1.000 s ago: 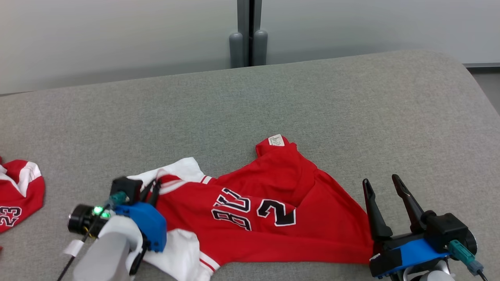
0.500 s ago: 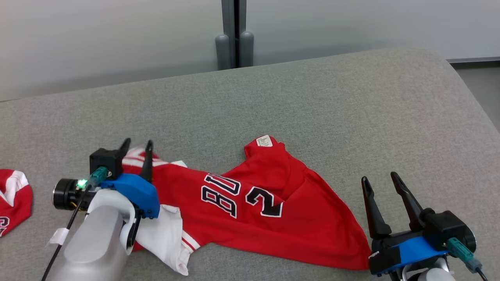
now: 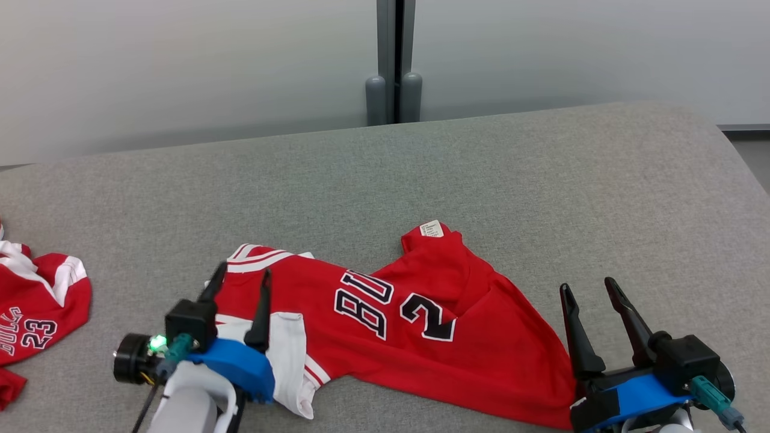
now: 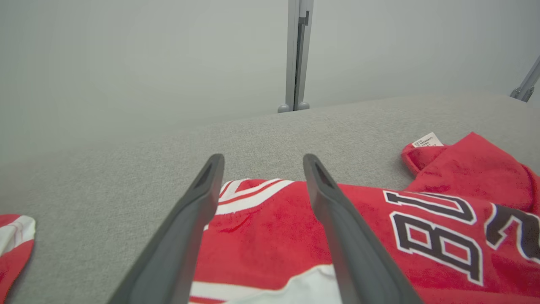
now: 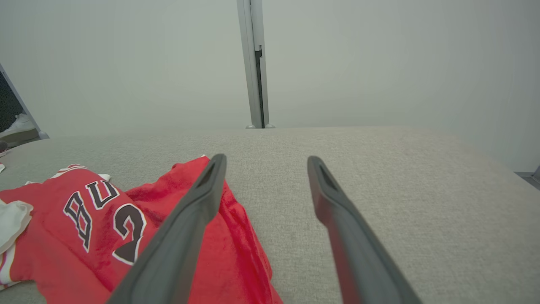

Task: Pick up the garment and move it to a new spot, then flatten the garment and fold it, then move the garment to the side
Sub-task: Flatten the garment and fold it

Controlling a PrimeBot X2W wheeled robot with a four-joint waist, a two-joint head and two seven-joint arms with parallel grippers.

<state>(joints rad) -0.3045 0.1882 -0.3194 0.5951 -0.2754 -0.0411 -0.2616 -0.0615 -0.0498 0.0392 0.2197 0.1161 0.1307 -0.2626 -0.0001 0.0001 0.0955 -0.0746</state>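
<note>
The garment [image 3: 409, 319] is a red jersey with white trim and black lettering, lying crumpled and partly spread on the grey padded surface [image 3: 385, 180]. It also shows in the left wrist view [image 4: 379, 228] and the right wrist view [image 5: 105, 228]. My left gripper [image 3: 243, 275] hovers over the jersey's left end, open, with nothing between its fingers. My right gripper [image 3: 586, 285] stands open just past the jersey's right corner, holding nothing.
A second red and white garment [image 3: 36, 319] with "23" on it lies at the far left edge. A grey post [image 3: 394, 60] and a pale wall run behind the surface. The surface's rounded right edge [image 3: 734, 156] drops off at the far right.
My left gripper went from shut on the jersey's white-trimmed left end to open, and that end now lies spread on the surface. The head camera shifted. The right gripper stayed put.
</note>
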